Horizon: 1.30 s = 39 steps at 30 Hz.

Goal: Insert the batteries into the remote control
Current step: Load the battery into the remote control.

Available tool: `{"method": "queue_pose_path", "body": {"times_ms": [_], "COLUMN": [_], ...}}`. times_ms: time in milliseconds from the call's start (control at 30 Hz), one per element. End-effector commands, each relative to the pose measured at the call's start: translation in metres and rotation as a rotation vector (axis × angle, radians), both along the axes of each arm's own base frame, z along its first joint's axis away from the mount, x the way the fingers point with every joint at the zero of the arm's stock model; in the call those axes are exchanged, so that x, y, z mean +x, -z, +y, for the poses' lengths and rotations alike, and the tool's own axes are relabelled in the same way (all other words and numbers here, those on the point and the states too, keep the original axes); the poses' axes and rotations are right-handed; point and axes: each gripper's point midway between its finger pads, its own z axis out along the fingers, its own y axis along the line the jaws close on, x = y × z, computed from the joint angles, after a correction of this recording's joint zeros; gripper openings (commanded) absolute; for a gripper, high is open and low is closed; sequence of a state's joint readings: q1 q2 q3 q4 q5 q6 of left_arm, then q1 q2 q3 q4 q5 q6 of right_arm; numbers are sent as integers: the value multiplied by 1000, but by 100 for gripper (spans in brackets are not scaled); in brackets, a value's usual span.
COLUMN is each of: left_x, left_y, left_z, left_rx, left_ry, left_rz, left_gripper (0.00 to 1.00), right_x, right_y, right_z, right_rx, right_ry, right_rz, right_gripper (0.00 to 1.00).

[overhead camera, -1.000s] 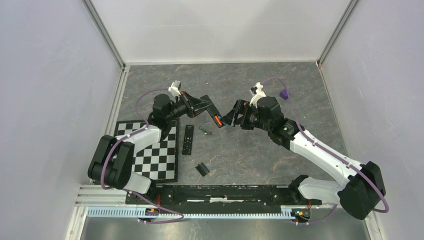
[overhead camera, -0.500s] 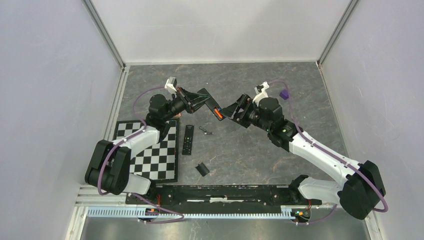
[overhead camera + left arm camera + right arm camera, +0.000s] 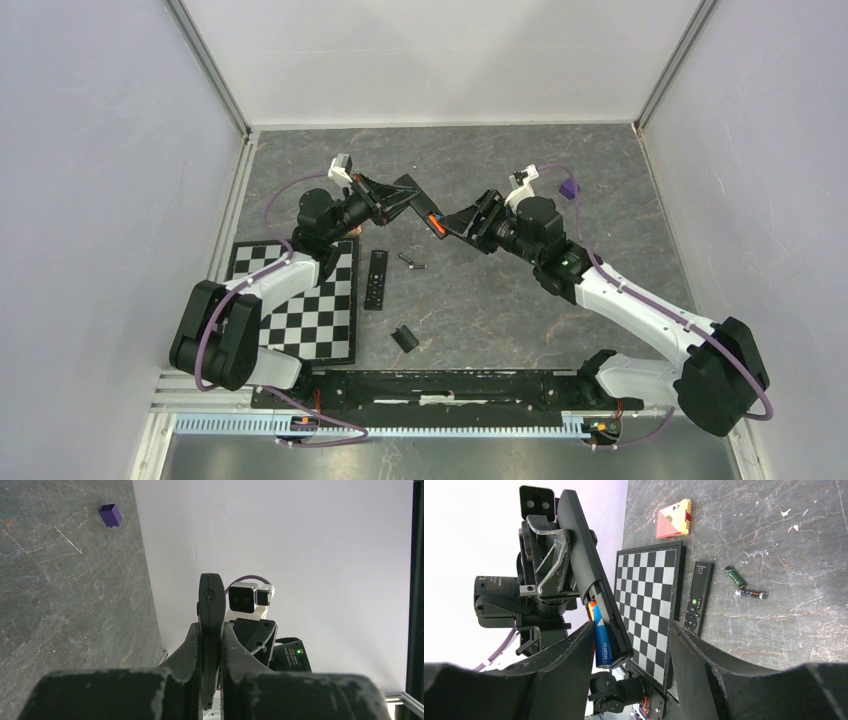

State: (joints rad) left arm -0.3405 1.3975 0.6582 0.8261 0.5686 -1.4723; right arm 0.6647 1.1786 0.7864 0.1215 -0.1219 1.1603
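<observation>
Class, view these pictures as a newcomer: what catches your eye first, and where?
The left gripper holds a black remote in the air over the table, a blue cell and an orange cell showing in its open bay. The open right gripper faces that end. On the table, a second remote lies beside a checkerboard.

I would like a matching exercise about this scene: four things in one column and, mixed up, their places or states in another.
1 blue battery
2 flat remote
3 green battery
4 left gripper

a beside the checkerboard
b in the bay of the raised remote
c next to a black battery
d shut on the raised remote

Pairs: 1-b; 2-a; 3-c; 4-d
</observation>
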Motion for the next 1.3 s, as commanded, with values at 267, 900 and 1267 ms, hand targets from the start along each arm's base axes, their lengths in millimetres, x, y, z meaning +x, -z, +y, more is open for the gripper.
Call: {"method": "queue_pose_path", "body": {"times_ms": [267, 900, 1267], "left_x": [-11, -7, -11], "left_y": [-41, -53, -62], "left_z": [0, 6, 7], "left_rx": [-92, -162, -203], "left_ry": [18, -16, -7], "left_rz": [-75, -11, 29], "left_gripper": [2, 2, 2], "right_x": [1, -26, -28], "right_y": [-2, -73, -88], "right_z": [14, -4, -6], "right_rx": [122, 391, 481], "right_ry": [-29, -68, -69], "right_rz": [8, -314, -359], "right_gripper": [66, 83, 66]}}
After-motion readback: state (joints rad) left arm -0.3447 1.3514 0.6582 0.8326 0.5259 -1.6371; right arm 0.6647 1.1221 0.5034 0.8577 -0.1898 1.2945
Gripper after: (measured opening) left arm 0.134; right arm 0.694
